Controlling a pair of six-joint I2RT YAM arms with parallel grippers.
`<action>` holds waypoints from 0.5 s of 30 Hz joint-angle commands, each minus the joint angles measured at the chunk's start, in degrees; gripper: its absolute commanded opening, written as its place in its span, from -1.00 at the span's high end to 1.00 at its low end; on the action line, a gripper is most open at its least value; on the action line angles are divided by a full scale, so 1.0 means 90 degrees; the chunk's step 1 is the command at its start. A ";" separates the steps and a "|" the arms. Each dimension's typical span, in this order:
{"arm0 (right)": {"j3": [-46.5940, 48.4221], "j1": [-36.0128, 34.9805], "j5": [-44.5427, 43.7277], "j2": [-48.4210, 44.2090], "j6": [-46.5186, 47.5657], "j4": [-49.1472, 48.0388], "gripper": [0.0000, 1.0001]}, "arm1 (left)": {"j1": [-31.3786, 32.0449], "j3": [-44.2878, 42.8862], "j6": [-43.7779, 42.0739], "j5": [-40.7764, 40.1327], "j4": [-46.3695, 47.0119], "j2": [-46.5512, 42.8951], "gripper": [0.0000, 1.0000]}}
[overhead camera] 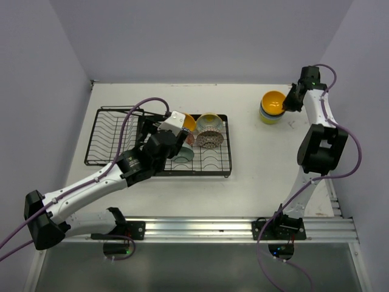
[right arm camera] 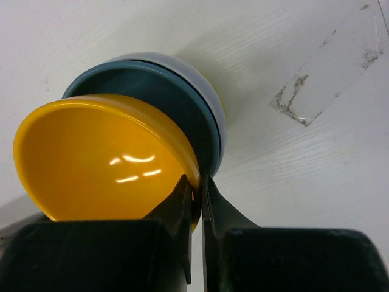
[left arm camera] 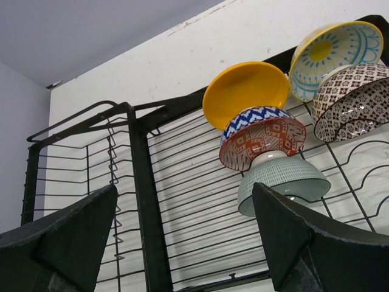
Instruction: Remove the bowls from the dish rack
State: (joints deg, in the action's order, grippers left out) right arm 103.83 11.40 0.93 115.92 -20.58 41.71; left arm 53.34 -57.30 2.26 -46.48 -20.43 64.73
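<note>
Here the right gripper (right arm camera: 196, 191) pinches the rim of the yellow bowl (right arm camera: 103, 158).

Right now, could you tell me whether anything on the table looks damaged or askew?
The table has a scuffed, scratched patch just beside the bowl stack. The yellow bowl tilts over that stack, its rim pinched in the right gripper.

Left arm (overhead camera: 91, 182) covering the rack's (overhead camera: 106, 137) middle and part of a teal bowl (overhead camera: 185, 156), brown patterned bowl (left arm camera: 352, 106) cut by the right edge, stacked bowls (right arm camera: 176, 91) mostly hidden behind the yellow bowl (right arm camera: 103, 158).
</note>
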 commanded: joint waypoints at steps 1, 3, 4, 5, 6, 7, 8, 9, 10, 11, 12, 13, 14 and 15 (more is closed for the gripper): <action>0.0465 -0.0016 0.0258 0.0030 -0.0087 -0.0035 1.00 | 0.0001 -0.0020 -0.0056 -0.0011 0.0268 0.0005 -0.92; 0.0504 -0.0016 0.0287 0.0069 -0.0057 -0.0035 1.00 | 0.0001 -0.0030 -0.0066 0.0018 0.0268 0.0025 -0.92; 0.0524 -0.0016 0.0278 0.0098 -0.0057 -0.0035 1.00 | 0.0001 -0.0030 -0.0066 0.0037 0.0268 0.0034 -0.92; 0.0543 -0.0007 0.0268 0.0157 -0.0048 -0.0026 1.00 | 0.0001 -0.0030 -0.0056 0.0047 0.0268 0.0034 -0.92; 0.0601 -0.0007 0.0287 0.0215 -0.0048 -0.0035 0.91 | 0.0001 -0.0030 -0.0056 0.0057 0.0258 0.0054 -0.93; 0.0641 -0.0007 0.0278 0.0245 -0.0038 -0.0026 0.51 | 0.0001 -0.0020 -0.0066 0.0057 0.0267 0.0064 -0.93; 0.0689 -0.0007 0.0278 0.0342 -0.0038 0.0003 0.26 | 0.0001 -0.0020 -0.0066 0.0067 0.0268 0.0064 -0.93; 0.0786 -0.0016 0.0297 0.0382 -0.0038 0.0023 0.05 | 0.0001 -0.0020 -0.0066 0.0067 0.0268 0.0093 -0.93; 0.0816 -0.0007 0.0317 0.0421 -0.0038 0.0033 -0.13 | 0.0001 -0.0011 -0.0066 0.0067 0.0277 0.0103 -0.93; 0.0855 -0.0007 0.0297 0.0431 -0.0047 0.0062 -0.17 | 0.0001 -0.0011 -0.0066 0.0067 0.0277 0.0122 -0.93; 0.0904 -0.0007 0.0288 0.0431 -0.0038 0.0101 -0.21 | 0.0001 -0.0011 -0.0075 0.0076 0.0268 0.0171 -0.93; 0.0905 -0.0007 0.0287 0.0402 -0.0047 0.0101 -0.27 | 0.0001 -0.0011 -0.0076 0.0067 0.0268 0.0181 -0.93; 0.0905 -0.0007 0.0268 0.0372 -0.0048 0.0111 -0.28 | -0.0009 -0.0011 -0.0076 0.0067 0.0268 0.0200 -0.93; 0.0856 -0.0007 0.0268 0.0237 -0.0048 0.0102 -0.28 | 0.0001 -0.0001 -0.0085 0.0028 0.0268 0.0220 -0.93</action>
State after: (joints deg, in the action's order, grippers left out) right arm 108.99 11.29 2.55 119.87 -20.95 42.06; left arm 53.34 -57.30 2.24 -45.63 -20.43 66.26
